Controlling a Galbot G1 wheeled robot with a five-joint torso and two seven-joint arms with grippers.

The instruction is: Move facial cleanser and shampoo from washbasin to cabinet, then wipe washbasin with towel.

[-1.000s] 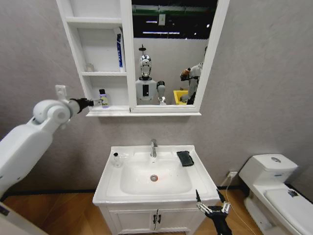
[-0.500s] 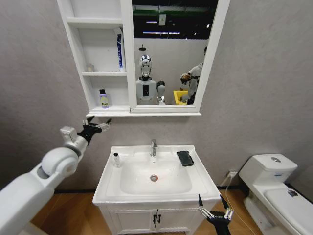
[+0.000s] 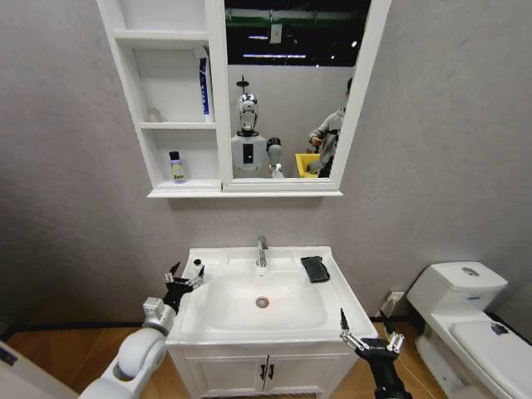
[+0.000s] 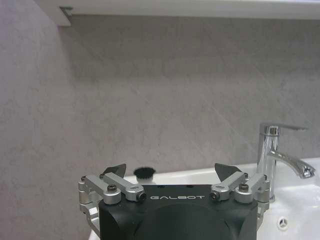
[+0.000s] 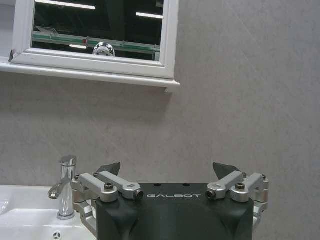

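Note:
The white washbasin (image 3: 187, 320) has a chrome tap (image 3: 261, 249), and the black folded towel (image 3: 314, 268) lies on its back right rim. Above it hangs the cabinet (image 3: 141, 125). A light purple, black-capped bottle (image 3: 175, 167) stands on its lowest shelf, and a blue-and-white tube (image 3: 203, 87) leans on the middle one. My left gripper (image 3: 184, 278) is open at the basin's left rim, just short of a small clear bottle with a black cap (image 3: 198, 268). That black cap (image 4: 144, 172) peeks out beyond the left gripper (image 4: 170, 170). My right gripper (image 3: 366, 339) hangs open off the basin's front right corner.
A framed mirror (image 3: 287, 91) joins the cabinet on the right. A white toilet (image 3: 461, 307) stands at the right. The two-door vanity cupboard (image 3: 266, 374) sits under the basin. The tap (image 5: 65, 185) and the mirror frame (image 5: 167, 40) lie ahead of my right gripper (image 5: 167, 167).
My left arm came down from the cabinet's lowest shelf to the basin's left rim, leaving the black-capped bottle on the shelf. The right gripper has barely shifted.

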